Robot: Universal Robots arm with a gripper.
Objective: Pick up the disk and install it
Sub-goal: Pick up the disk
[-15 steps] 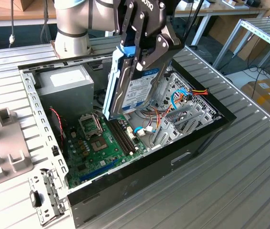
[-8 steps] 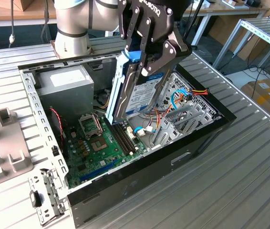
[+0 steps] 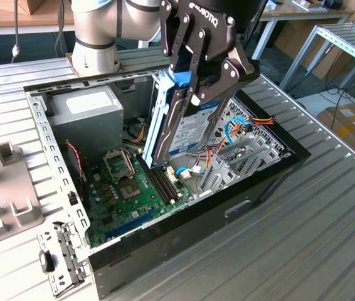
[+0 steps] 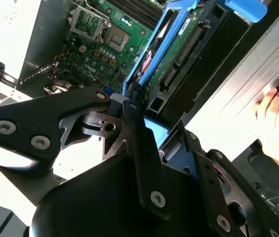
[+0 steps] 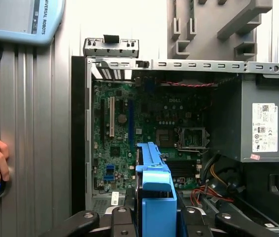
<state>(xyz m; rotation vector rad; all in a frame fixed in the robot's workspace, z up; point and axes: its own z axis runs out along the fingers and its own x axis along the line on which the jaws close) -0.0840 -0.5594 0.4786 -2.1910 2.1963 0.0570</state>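
The disk [image 3: 189, 133] hangs on edge, long axis pointing steeply down into the open computer case [image 3: 184, 241], its blue end clamped between the jaws of the gripper [image 3: 200, 88] directly above.

You are in a robotics workshop: slatted metal worktop [image 3: 328, 219], opened computer case [image 3: 196, 237], robot arm base [image 3: 96, 47], cardboard boxes [image 3: 351, 125], metal-framed benches [image 3: 348, 39].

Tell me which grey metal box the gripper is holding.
The disk with the blue end piece, lifted over the case; the bigger power supply sits in its corner.
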